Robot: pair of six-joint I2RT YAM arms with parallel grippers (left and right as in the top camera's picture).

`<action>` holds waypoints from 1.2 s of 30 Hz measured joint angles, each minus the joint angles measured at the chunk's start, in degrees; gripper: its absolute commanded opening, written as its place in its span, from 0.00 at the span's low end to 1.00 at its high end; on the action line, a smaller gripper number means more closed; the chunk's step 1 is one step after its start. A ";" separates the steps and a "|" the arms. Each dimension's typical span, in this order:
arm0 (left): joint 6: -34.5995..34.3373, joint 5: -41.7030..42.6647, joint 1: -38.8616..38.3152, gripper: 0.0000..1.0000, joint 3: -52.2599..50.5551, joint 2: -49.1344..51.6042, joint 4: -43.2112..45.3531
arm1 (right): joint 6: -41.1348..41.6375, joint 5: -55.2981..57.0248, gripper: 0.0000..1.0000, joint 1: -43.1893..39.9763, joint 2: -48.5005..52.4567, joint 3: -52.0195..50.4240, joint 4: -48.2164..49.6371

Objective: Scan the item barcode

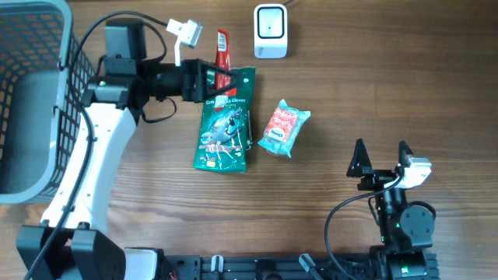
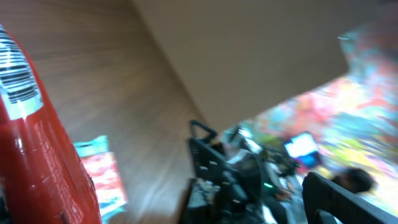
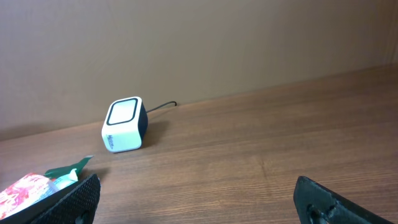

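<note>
The red stick packet [image 1: 223, 48] looks light, thin and slightly slick, likely to bend if pinched at an end. A hold across its middle, clear of the barcode [image 2: 15, 74], seems best. It appears to lie well above the table [image 1: 350, 93], across the lower finger of the left tool [image 1: 224, 79], whose jaws stand wide apart with the packet between them; the right tool [image 1: 381, 152], likewise spread, sits well apart.
</note>
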 measured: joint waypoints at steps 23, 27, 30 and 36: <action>-1.60 8.46 2.75 1.00 0.00 0.00 2.73 | 7.39 -26.08 1.00 -0.09 22.97 29.07 -8.39; -1.84 7.96 2.75 1.00 0.00 -0.02 2.75 | 7.37 -38.53 1.00 -0.09 40.50 47.78 -17.29; -2.49 7.74 2.75 1.00 0.00 0.00 2.84 | 7.41 -51.19 0.90 -0.11 53.05 56.63 -16.98; -9.94 7.65 2.75 1.00 0.00 -0.02 7.93 | 13.55 -73.00 0.58 0.55 69.07 59.25 -4.44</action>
